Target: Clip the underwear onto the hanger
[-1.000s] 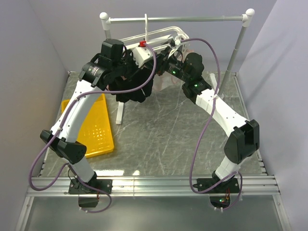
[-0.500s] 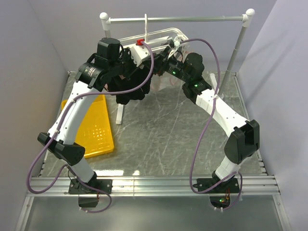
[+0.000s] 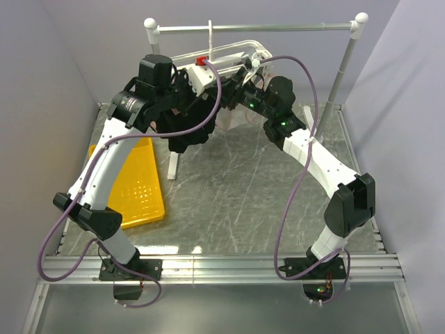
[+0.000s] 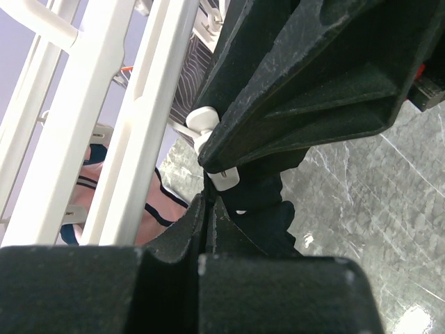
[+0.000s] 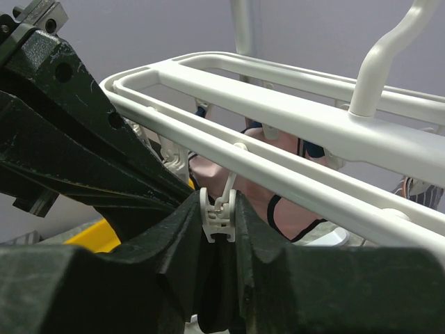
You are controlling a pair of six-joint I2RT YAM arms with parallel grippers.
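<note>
The white hanger hangs from the rail, its bars crossing the left wrist view and the right wrist view. The black underwear dangles under it, its top edge pinched in my shut left gripper. More of the black fabric shows past the fingertips. My right gripper is slightly open around a small white clip that dangles from a hanger bar. That clip sits right at the underwear's top edge, partly hidden by the right gripper's fingers.
A pale pink dark-trimmed underwear and a grey striped garment hang on the hanger. The grey rail stand carries the hanger. A yellow tray lies at the left on the marbled table.
My left arm has lifted and drawn slightly left, taking the underwear up a little with it. The right arm has stayed on the clip.
</note>
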